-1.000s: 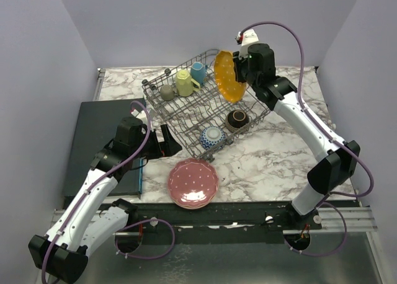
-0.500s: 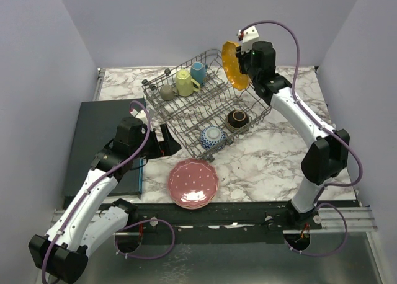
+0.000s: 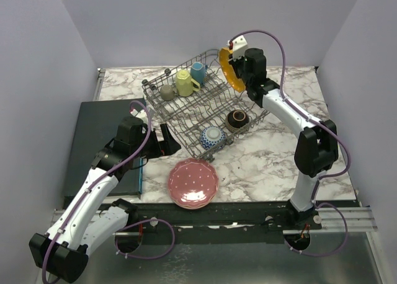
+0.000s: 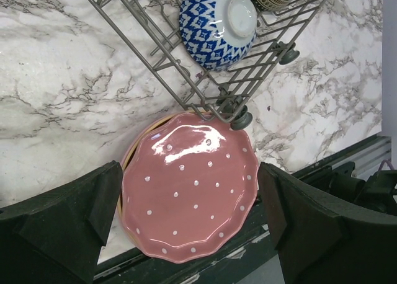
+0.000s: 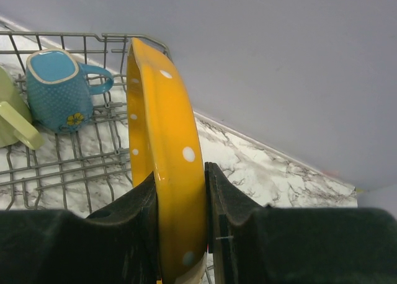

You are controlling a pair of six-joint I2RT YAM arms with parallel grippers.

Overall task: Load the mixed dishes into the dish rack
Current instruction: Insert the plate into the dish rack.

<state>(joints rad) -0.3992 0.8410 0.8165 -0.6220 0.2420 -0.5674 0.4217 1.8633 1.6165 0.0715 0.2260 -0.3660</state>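
From the top camera, your right gripper (image 3: 239,68) is clamped on the orange plate (image 3: 228,70), holding it on edge at the one-o'clock corner of the dish rack (image 3: 186,113); you cannot tell whether plate and wire touch. Inside the rack, a blue mug (image 3: 198,72), a yellow-green mug (image 3: 184,83) and an olive mug (image 3: 167,92) line the eleven-o'clock side, while a dark brown bowl (image 3: 237,119) and a blue-patterned bowl (image 3: 213,136) sit toward five o'clock. Your left gripper (image 3: 169,141) hangs at the rack's seven-o'clock edge, jaws apart, with the pink dotted plate (image 3: 193,183) on the marble table (image 3: 273,160) at its five o'clock and a dark mat (image 3: 93,129) at nine o'clock. In the left wrist view, the spread fingers (image 4: 68,228) flank the scalloped pink plate without touching it; a peach plate (image 4: 126,166) peeks from beneath at nine o'clock. In the right wrist view, both fingers (image 5: 232,216) squeeze the white-dotted orange rim, with the blue mug at ten o'clock.
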